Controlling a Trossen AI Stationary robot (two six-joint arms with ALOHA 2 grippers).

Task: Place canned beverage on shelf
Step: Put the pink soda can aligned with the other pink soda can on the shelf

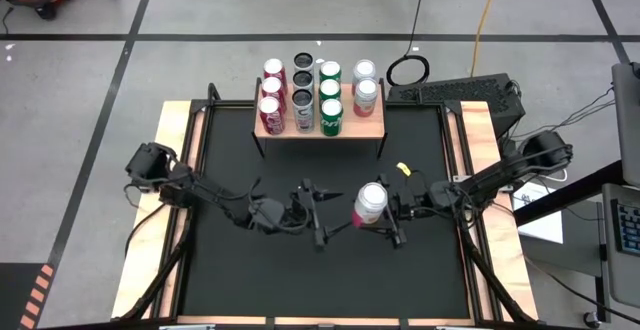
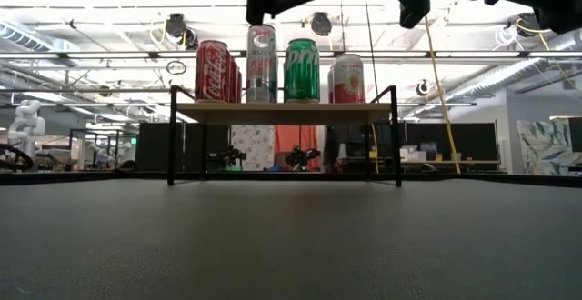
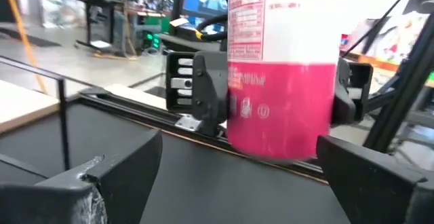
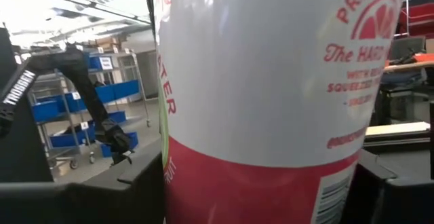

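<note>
The right gripper [image 1: 371,213] is clamped on a can [image 1: 370,203] with a white top part and a pink bottom part. The can is upright and it is held above the black counter [image 1: 420,270], near the middle, a little to the right. In the right wrist view the can [image 4: 271,102] fills most of the picture, and a dark finger shows on each side of it at the bottom. In the left wrist view the same can [image 3: 281,68] hangs clear of the counter surface, with the right gripper's fingers [image 3: 210,91] pressing on its two sides.

The left gripper [image 1: 318,210] is just beside the can, on its left, and points toward it. Its fingers are wide apart and they hold nothing. In the left wrist view its two fingers [image 3: 102,176] stand far from each other, and the can is in front of them, not between them.

The shelf [image 1: 375,128] stands at the far side of the counter, well apart from both grippers. On it are cans in four columns: three red ones [image 1: 270,90] at the left, then three dark ones [image 1: 303,97], then three green ones [image 1: 330,97], and two red and white ones [image 1: 365,85] at the right. The front place of the right column is bare wood. In the low view the shelf [image 2: 282,112] stands on thin black legs, with a red can [image 2: 212,71], a silver can [image 2: 261,64], a green can [image 2: 302,70] and a shorter-looking red and white can [image 2: 346,78] in a row
</note>
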